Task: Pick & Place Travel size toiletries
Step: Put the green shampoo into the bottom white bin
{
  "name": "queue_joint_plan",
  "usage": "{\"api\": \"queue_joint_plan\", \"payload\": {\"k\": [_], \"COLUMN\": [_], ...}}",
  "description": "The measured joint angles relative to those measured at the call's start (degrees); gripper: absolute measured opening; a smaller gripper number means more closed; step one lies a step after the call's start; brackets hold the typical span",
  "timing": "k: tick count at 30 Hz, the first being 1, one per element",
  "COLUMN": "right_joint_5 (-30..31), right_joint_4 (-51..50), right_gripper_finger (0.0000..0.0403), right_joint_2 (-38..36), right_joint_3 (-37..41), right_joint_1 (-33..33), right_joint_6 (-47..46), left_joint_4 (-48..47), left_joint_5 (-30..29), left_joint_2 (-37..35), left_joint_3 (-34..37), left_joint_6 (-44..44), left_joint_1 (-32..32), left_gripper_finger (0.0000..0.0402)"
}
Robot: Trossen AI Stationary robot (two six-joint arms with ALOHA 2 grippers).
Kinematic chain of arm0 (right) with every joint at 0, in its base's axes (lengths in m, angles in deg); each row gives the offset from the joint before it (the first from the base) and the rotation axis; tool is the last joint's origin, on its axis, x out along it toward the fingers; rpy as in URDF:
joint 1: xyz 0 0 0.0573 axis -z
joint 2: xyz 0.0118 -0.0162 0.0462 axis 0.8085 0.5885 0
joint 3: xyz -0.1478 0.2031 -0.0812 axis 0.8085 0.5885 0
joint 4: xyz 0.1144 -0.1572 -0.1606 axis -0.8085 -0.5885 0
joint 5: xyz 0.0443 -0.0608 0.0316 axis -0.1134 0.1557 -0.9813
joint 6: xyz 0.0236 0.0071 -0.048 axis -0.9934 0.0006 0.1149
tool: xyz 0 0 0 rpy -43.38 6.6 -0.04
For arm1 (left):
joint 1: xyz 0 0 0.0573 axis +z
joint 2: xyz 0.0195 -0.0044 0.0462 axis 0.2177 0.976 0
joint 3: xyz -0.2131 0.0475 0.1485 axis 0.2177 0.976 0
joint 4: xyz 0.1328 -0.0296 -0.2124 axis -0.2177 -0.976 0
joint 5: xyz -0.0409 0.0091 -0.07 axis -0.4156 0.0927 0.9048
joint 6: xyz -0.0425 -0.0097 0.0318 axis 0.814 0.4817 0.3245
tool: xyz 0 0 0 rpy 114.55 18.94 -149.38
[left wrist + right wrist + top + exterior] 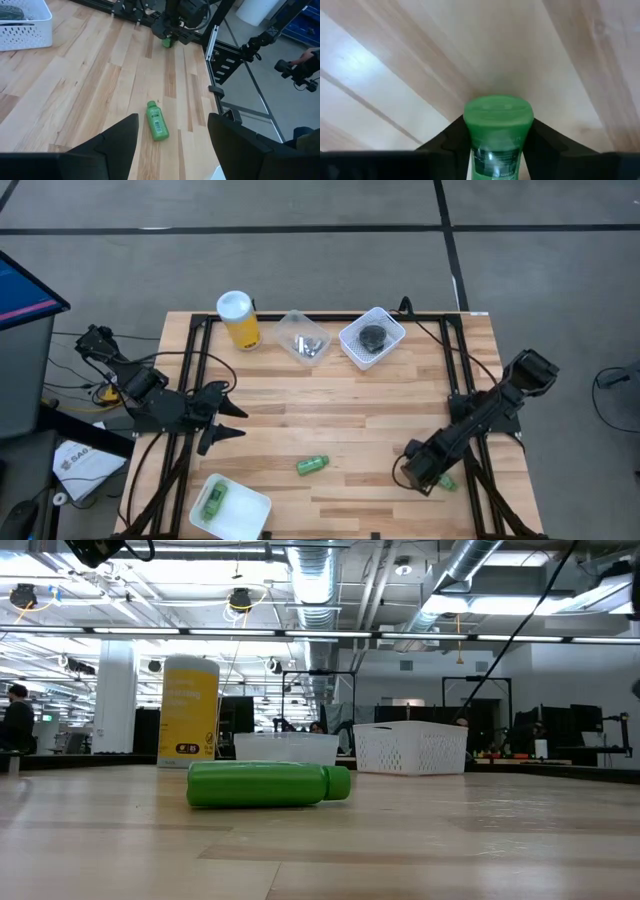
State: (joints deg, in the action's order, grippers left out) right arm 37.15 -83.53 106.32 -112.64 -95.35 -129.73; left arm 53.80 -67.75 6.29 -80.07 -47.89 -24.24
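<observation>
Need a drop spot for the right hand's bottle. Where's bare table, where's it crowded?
Bare: the wide wood band between the loose green bottle and the back row. Also between the white tub and the right hand, which grips a green bottle. Crowded: back edge, with yellow canister, clear tub, white basket. Left hand waits, open.

Green mini bottle [268, 785] on its side on the table [420, 850], yellow canister [189, 711], clear tub [286, 748] and white basket [411, 747] behind.

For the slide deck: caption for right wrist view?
Right fingers around a green bottle over the table.
</observation>
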Motion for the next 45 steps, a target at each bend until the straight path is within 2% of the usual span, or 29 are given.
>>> {"api": "queue_joint_plan", "payload": {"k": [5, 8, 13, 17, 21, 27, 30, 34, 37, 41, 45], "right_joint_5": [1.8, 6.3, 14.5, 19.3, 21.2, 21.2, 21.1, 20.8, 20.8, 20.8, 20.8], "right_joint_4": [0.0, 0.1, 2.0, 7.5, 16.9, 29.6, 31.3, 31.3, 31.9, 35.0, 36.7], "right_gripper_finger": [0.0157, 0.0169, 0.0154, 0.0143, 0.0148, 0.0151, 0.0150, 0.0154, 0.0153, 0.0152, 0.0158], "right_joint_2": [0.0, 0.0, 0.0, 0.0, 0.0, 0.0, 0.0, 0.0, 0.0, 0.0, 0.0], "right_joint_3": [-3.4, -7.1, -14.9, -21.8, -27.1, -32.5, -35.7, -39.1, -40.5, -41.1, -41.1], "right_joint_1": [2.6, 5.2, 11.1, 16.4, 21.6, 28.5, 30.5, 31.5, 31.6, 31.6, 31.3], "right_joint_6": [3.3, 6.9, 15.5, 24.9, 34.8, 47.9, 52.4, 55.7, 57.7, 58.5, 58.5], "left_joint_4": [-0.3, -1.7, -1.7, -1.7, -2.1, -2.0, -0.7, 7.8, 16.9, 27.8, 36.4], "left_joint_5": [-0.7, -3.0, -4.2, -4.2, -4.3, -4.7, -7.7, -8.1, -5.1, 3.7, 14.3], "left_joint_2": [0.0, 0.0, 0.0, 0.0, 0.0, 0.0, 0.0, 0.5, 2.1, 6.5, 12.7], "left_joint_3": [0.0, 0.0, 0.0, 0.0, 0.0, 0.0, 0.0, 0.0, 0.0, 0.0, 0.0], "left_joint_6": [0.0, 0.0, 0.0, 0.0, -0.4, -5.6, -7.3, -11.0, -15.8, -20.0, -20.8], "left_joint_1": [0.0, 0.0, 0.0, 0.0, 0.0, 0.0, 0.0, 2.1, 5.3, 11.4, 17.5], "left_gripper_finger": [0.0236, 0.0236, 0.0236, 0.0236, 0.0236, 0.0236, 0.0238, 0.0261, 0.0284, 0.0306, 0.0310]}}
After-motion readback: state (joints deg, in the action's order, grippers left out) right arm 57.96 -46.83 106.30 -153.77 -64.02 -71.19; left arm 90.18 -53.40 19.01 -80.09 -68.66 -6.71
